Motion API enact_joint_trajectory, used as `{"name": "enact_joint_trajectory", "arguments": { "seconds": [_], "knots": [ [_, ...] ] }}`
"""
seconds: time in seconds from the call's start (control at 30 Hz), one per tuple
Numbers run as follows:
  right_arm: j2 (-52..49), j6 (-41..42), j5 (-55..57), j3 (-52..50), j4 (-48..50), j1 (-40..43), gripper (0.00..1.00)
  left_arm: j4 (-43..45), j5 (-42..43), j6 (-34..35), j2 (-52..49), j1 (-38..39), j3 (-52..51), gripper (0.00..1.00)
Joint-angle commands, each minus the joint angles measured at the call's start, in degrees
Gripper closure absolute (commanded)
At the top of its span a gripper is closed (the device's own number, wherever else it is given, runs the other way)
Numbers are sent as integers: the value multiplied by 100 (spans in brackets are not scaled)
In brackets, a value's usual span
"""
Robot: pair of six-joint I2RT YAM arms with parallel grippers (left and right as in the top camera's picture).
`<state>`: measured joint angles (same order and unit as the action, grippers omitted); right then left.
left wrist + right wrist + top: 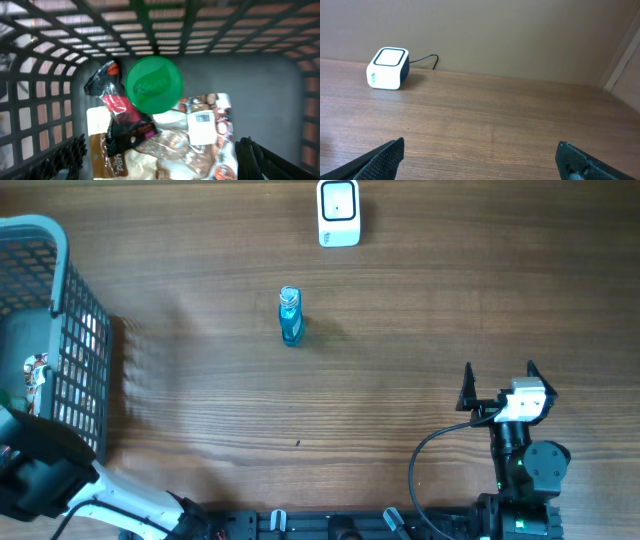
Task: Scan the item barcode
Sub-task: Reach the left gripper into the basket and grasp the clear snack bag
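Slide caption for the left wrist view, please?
Open left end effector over the basket, above a green lid, a black-and-red packet and a bag with a white label.

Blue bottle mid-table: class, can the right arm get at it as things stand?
Probably yes: the right gripper is open and empty, and only bare table lies between it and the blue bottle.

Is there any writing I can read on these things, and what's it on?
Green round lid: raised script, too blurred to read.
White barcode label on a packet: too small to read.
White scanner: small marks on its side, unreadable.
Blue bottle: nothing legible.
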<state>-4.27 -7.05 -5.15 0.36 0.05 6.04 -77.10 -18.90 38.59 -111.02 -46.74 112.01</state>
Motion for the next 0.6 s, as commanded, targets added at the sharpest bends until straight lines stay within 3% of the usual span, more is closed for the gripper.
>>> {"name": "enact_joint_trajectory", "arguments": {
  "seconds": [0.0, 0.1, 0.23, 0.3, 0.37, 0.57],
  "knots": [
    [24, 103, -92, -4, 24, -20, 0, 439, -330, 238, -48, -31, -616, 4],
    [24, 103, -92, -4, 24, -20, 0, 686, -201, 238, -55, -24, -1058, 6],
    [24, 101, -92, -4, 24, -20, 0, 789, 815, 201, -55, -24, -1609, 16],
    [22, 103, -92, -4, 26, -20, 0, 1276, 1604, -833, -55, 92, -1908, 17],
    [-4, 103, -92, -4, 24, -20, 0, 1567, 1692, -1357, -55, 315, -2057, 16],
    [-9, 103, -92, -4, 26, -20, 0, 2105, 1412, -1751, -55, 907, -2444, 14]
  ]
}}
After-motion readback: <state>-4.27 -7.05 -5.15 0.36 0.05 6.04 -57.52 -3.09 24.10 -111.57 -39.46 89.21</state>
